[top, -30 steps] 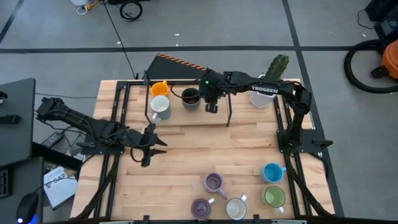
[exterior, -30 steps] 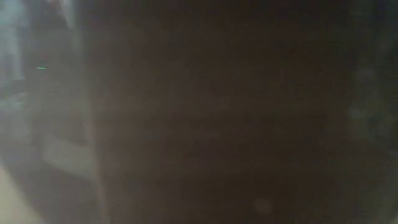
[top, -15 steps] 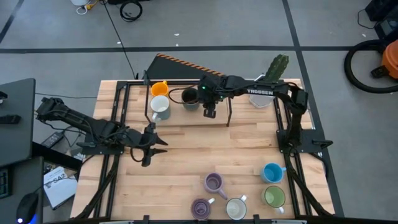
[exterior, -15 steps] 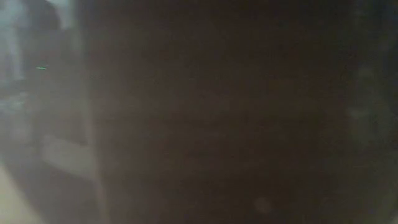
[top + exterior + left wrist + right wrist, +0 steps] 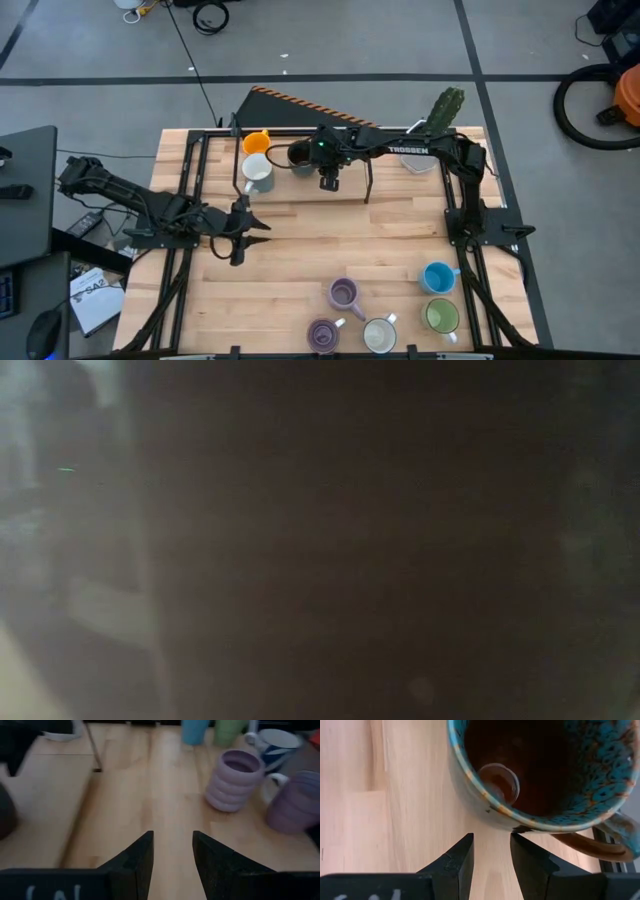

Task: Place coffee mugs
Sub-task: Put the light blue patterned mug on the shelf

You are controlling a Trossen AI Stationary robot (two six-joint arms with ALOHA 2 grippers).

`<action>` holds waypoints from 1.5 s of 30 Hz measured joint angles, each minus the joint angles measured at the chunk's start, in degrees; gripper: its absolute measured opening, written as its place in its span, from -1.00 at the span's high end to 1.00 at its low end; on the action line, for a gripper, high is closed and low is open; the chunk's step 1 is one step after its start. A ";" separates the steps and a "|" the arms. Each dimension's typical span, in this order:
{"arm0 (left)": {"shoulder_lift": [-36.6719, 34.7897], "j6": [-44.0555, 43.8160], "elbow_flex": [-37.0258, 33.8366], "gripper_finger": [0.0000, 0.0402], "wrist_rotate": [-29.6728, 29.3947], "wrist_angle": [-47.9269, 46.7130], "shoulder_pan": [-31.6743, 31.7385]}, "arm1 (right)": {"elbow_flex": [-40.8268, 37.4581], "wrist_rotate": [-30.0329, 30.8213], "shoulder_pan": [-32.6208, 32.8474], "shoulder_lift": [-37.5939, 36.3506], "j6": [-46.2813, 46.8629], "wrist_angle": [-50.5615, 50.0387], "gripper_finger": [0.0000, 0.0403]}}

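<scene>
dark brown mug (image 5: pixel 545 775), teal-speckled rim, sits just beyond the narrowly parted, empty right pincer (image 5: pixel 491 852).

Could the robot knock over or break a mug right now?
Maybe. The right tool hangs right beside the dark brown mug, fingers open and empty, so a small slip could bump it. That mug stands close to the white mug and orange mug, so a push might knock them together. The left tool waits close to the white mug.

The low view is blocked by a dark blur (image 5: pixel 350 540) filling it.
</scene>
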 joint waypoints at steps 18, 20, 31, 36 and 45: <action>8.05 9.44 15.39 0.30 3.56 -13.29 25.39 | 1.72 5.22 0.91 -12.91 0.05 -9.99 0.35; 11.41 11.45 18.10 0.30 5.63 -16.15 28.22 | 0.14 5.29 0.85 -15.67 0.55 -8.68 0.35; 25.37 20.05 35.58 0.30 14.44 -25.66 38.65 | -23.29 7.26 2.26 -33.97 1.75 11.31 0.37; 30.01 23.10 41.39 0.30 14.98 -29.17 40.41 | -32.40 9.42 4.98 -39.50 -0.87 23.17 0.37; 36.05 26.99 49.45 0.30 14.76 -39.51 41.56 | -41.71 9.38 6.76 -44.55 -6.56 39.01 0.37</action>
